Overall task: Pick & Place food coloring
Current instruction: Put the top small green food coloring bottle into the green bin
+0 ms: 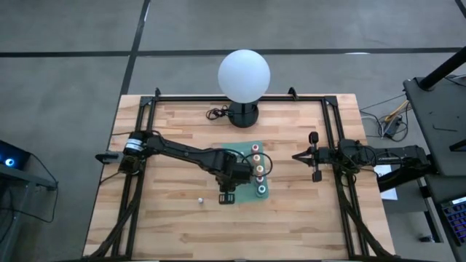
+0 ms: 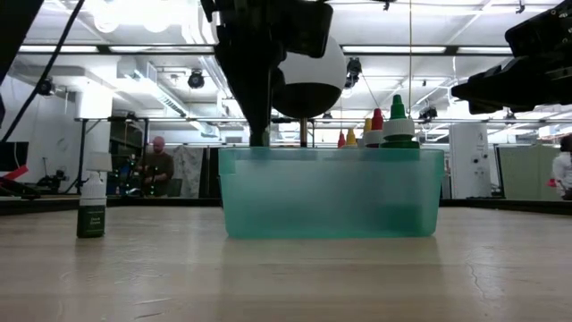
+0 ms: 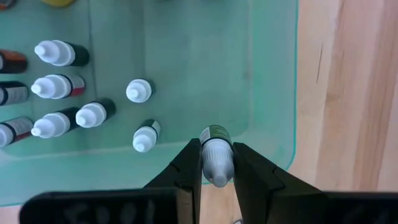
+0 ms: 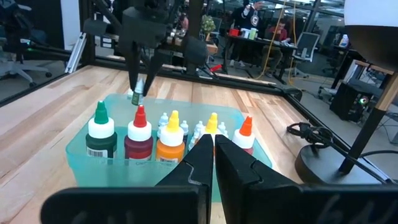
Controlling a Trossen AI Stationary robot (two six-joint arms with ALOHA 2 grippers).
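Wood-plank tabletop (image 1: 175, 225) fills the ground nearest you in the low view, and on it, at about nine o'clock from the tub, stands one small dark-labelled food coloring bottle with a whitish cap (image 2: 91, 208), alone and upright; from above you see it as a pale dot (image 1: 199, 198) at eight o'clock from the left gripper. Next you meet the translucent green plastic tub (image 2: 331, 192), which sits at the table's centre. Your left gripper (image 3: 217, 163) hangs over the tub's edge, its two dark fingers clamped on a small whitish-capped food coloring bottle with a green label (image 3: 216, 151), held clear above the tub floor. Inside the tub you have a cluster of small white-capped bottles (image 3: 93, 113) and, along the side toward three o'clock, a row of larger bottles: green-topped (image 4: 101, 130), red-topped (image 4: 139, 135), yellow-topped (image 4: 171, 140) and orange-topped (image 4: 245, 135). Your right gripper (image 1: 296, 156) waits at three o'clock from the tub, well apart from it, fingers pressed together on nothing. Farthest off, at twelve o'clock, stands the big white globe lamp on its black base (image 1: 244, 74).
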